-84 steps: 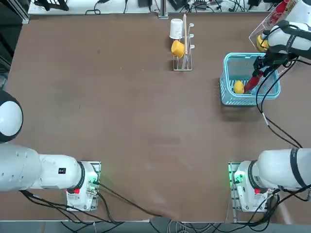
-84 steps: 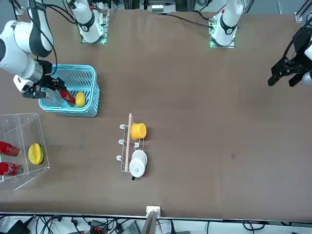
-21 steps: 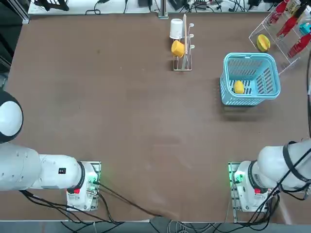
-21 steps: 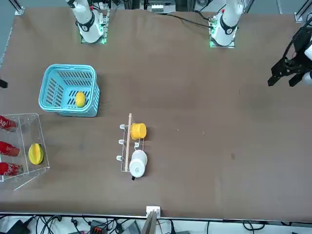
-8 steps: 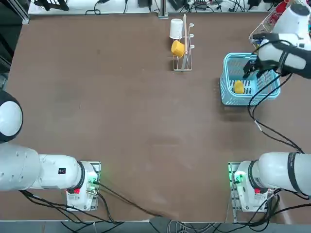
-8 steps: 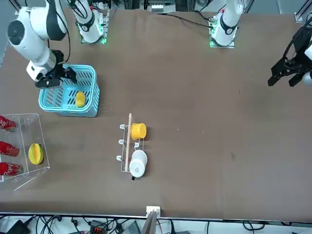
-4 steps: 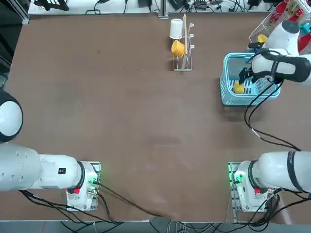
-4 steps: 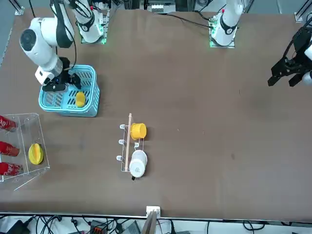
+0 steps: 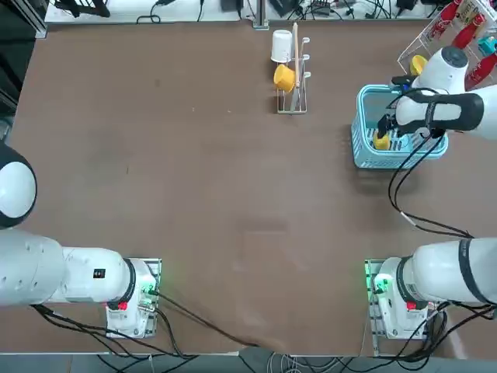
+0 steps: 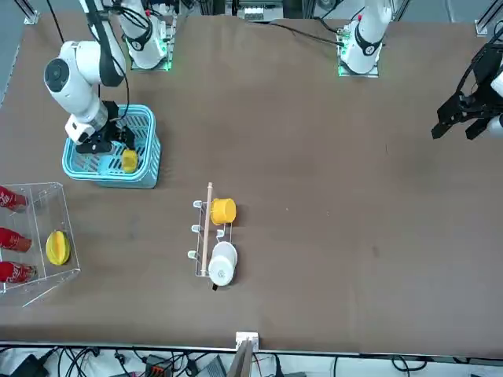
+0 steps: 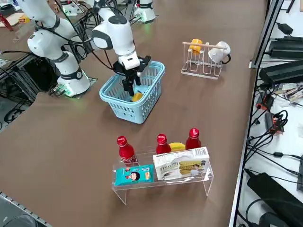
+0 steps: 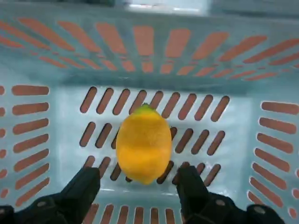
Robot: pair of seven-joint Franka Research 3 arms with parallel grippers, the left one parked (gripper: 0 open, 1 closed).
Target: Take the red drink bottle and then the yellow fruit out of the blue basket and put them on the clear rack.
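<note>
The yellow fruit [image 12: 143, 143] lies on the slotted floor of the blue basket [image 12: 140, 46]. It also shows as the yellow fruit [image 9: 380, 141] [image 10: 129, 160] [image 11: 137, 97]. My right gripper [image 12: 138, 177] is open and lowered inside the basket [image 9: 400, 88], one finger on each side of the fruit, not touching it. The same gripper [image 9: 383, 128] [image 10: 116, 148] [image 11: 129, 89] points straight down. The red drink bottle [image 11: 125, 149] stands on the clear rack [image 11: 208, 175] beside two other red bottles.
A white wire peg stand [image 9: 292, 74] with a yellow-orange cup [image 9: 284, 78] and a white cup [image 9: 280, 45] sits left of the basket. On the rack are a bigger yellow fruit [image 10: 56, 247], a blue packet [image 11: 134, 175] and a box [image 11: 182, 164]. The arm's cable [image 9: 404, 202] trails over the table.
Ten seconds ago the gripper held the red bottle in the basket; it now stands on the rack. Over the last second the open gripper came down into the basket around the fruit.
</note>
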